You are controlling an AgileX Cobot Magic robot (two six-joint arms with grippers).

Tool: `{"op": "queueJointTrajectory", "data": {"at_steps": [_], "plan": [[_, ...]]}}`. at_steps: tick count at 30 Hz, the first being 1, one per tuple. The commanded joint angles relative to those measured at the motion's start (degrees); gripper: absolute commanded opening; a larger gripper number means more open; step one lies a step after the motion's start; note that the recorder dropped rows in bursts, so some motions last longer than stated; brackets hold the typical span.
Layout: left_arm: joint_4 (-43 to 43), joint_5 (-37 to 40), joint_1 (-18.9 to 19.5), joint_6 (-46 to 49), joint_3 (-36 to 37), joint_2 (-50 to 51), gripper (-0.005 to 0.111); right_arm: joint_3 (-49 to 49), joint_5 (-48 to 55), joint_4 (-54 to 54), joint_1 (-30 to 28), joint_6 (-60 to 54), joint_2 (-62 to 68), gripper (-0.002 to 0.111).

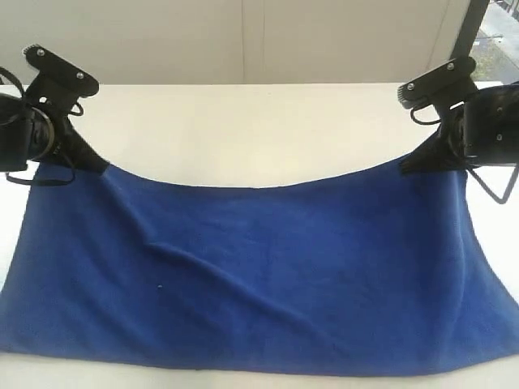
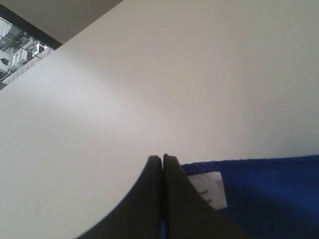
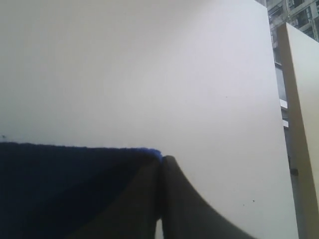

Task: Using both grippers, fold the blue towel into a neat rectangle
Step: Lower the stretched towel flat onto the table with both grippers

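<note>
- The blue towel (image 1: 268, 275) is spread across the white worktop (image 1: 243, 121); its long axis runs from side to side of the exterior view; a diagonal wrinkle is seen left of its middle.
- The left hand (image 1: 99, 164) is closed narrow on the far left corner; in the left wrist view the fingers are pressed together with a sliver of blue between them; the white tag (image 2: 210, 189) is seen just beside them on the towel's edge.
- The right hand (image 1: 408, 166) is likewise pinched tight on the far right corner; in the right wrist view the cloth's corner is seen ending right at the closed fingers.
- Between the two hands the far edge (image 1: 259, 191) sags in a shallow curve; the held corners are judged to be raised a little, though this cannot be told for certain.
- The free near edge (image 1: 259, 365) lies across the towel's short axis from both hands, toward the camera; neither hand is nearer to it than the other; the coming move is therefore judged to be a joint pull of the far edge away from the camera to lay the towel down flat, with both hands kept level so that the edge is kept straight.
- No container is seen in any view.
</note>
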Motion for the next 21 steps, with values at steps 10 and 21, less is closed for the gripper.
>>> {"op": "queueJointTrajectory", "data": {"at_steps": [10,21], "plan": [[3.7,6.26,0.29,-0.79,-9.66,11.03,0.0,-7.62,-0.54,-5.32,-5.23,0.66,10.26,0.0],[3.66,5.72,2.99,-0.89,-14.9,17.55,0.0,-13.88,-2.14,-7.38,-5.89,0.66,17.04,0.0]]}}
